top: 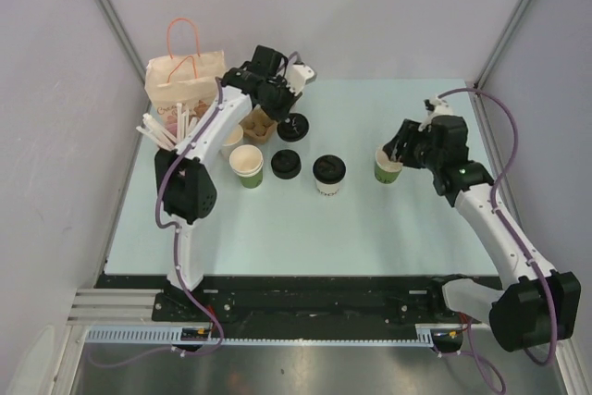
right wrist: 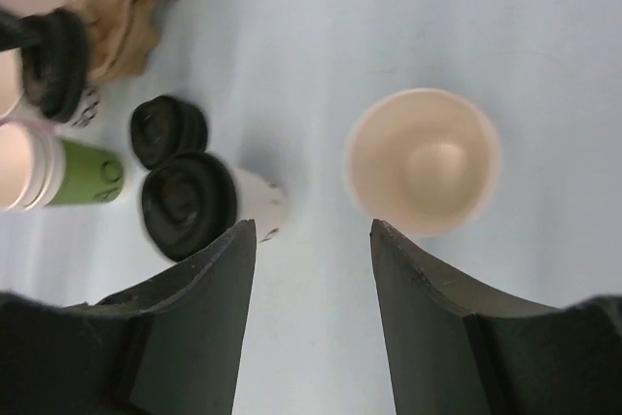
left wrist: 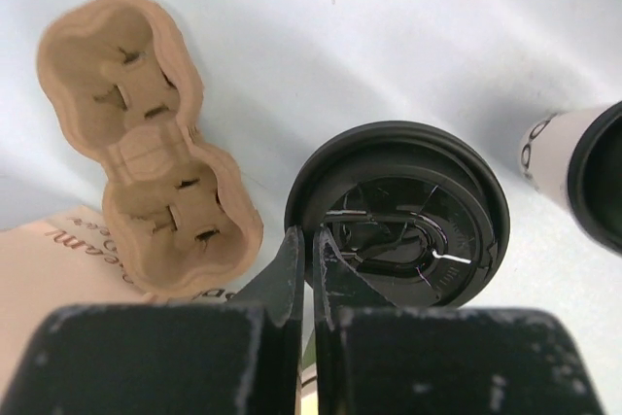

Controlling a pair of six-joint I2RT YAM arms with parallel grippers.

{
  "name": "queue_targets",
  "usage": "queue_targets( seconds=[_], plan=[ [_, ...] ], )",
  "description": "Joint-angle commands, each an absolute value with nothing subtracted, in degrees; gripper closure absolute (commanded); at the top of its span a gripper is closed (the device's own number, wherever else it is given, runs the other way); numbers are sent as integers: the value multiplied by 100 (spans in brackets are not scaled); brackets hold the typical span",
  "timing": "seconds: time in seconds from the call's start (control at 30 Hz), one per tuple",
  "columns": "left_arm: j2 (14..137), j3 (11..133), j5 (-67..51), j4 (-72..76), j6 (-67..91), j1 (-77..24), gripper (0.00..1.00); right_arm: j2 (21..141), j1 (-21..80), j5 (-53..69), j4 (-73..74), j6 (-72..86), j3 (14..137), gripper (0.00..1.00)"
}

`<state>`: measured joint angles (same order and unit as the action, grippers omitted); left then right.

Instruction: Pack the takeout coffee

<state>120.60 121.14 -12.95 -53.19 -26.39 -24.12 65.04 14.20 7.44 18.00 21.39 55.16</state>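
Top external looks down from high at near edge over whole table (top: 277,228); wrist views close, downward, both showing pulp carrier (left wrist: 146,143).

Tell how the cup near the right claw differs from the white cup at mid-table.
The green cup near the right claw is open on top; the white cup wears a black lid. The green cup's sides are green, the white cup's white. Both stand upright on the table.
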Motion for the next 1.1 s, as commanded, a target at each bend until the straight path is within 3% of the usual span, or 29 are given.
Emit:
queue_targets(
  seconds=[0.0, 0.3, 0.5, 0.67, 0.83, 0.97, 1.07],
  plan=[
    [11602, 12559, -960, -5291, -2074, -2838, 100, 6600, 775, 659, 2004, 1952, 5537, 43],
    [11689, 12911, -527, -5300, -2136, -3911, 100, 7627, 70, 589, 1785, 1468, 5537, 43],
    [11768, 12973, -510, -5291, -2109, -4192, 100, 8050, 79, 861, 1390, 1371, 5537, 50],
    [11804, 12973, -510, -5291, -2136, -4359, 100, 8384, 97, 914, 1283, 1459, 5528, 66],
    [11830, 13052, -563, -5291, -2153, -4403, 100, 8394, 219, 782, 1398, 1441, 5537, 72],
    [11804, 13034, -545, -5300, -2162, -4430, 100, 8297, 307, 677, 1485, 1450, 5537, 91],
    [11760, 12964, -554, -5300, -2197, -4491, 100, 8016, 500, 282, 1914, 1476, 5537, 100]
  ],
)
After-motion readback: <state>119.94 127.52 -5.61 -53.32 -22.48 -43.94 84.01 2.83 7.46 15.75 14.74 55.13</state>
